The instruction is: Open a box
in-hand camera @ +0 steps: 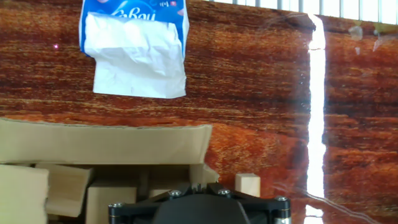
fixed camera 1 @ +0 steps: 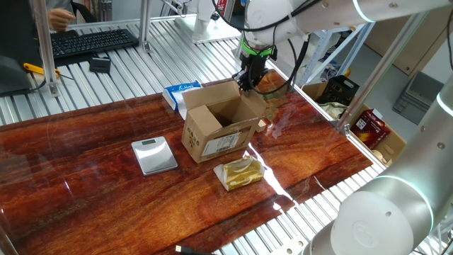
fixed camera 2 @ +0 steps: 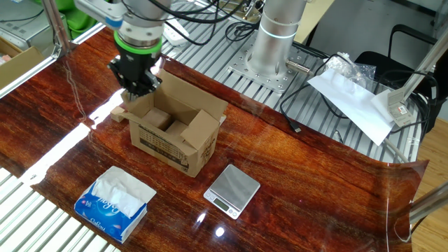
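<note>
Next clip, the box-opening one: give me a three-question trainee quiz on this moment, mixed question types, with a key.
1. True or false: all top flaps of the cardboard box are folded shut.
2. Multiple choice: which flat item lies nearest the box's labelled side in the fixed view that shows the gold pack? A) digital scale B) gold foil-wrapped pack C) keyboard
3. Short answer: where is the tool relative to the box?

Key
1. False. The flaps stand open and the inside shows.
2. B. The pack lies just in front of the white label.
3. At the box's top edge, right by a raised flap. Whether it grips the flap cannot be told.
</note>
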You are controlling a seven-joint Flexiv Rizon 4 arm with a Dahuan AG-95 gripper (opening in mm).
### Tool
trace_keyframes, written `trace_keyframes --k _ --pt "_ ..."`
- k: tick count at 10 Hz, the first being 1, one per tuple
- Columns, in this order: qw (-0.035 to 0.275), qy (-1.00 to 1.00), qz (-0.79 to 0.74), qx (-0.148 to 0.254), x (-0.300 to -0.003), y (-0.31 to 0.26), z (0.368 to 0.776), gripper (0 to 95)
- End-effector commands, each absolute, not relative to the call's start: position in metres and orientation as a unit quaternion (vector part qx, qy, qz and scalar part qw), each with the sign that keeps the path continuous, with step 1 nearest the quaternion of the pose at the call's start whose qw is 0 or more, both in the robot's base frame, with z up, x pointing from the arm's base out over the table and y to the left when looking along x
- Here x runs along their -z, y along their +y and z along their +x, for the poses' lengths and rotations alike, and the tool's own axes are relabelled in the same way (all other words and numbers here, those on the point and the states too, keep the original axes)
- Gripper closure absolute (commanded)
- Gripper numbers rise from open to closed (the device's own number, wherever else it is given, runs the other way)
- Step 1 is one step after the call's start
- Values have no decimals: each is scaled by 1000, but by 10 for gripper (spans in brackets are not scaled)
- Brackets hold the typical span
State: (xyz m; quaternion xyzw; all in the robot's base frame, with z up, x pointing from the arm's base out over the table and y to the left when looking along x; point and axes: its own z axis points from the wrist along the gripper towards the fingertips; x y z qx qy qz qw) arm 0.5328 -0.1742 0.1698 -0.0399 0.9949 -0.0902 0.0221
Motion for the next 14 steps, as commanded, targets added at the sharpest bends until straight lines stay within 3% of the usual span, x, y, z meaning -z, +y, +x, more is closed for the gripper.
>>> trace_keyframes --k 1,14 --pt "22 995 -41 89 -168 -177 534 950" --pt "36 997 -39 56 -133 -191 533 950"
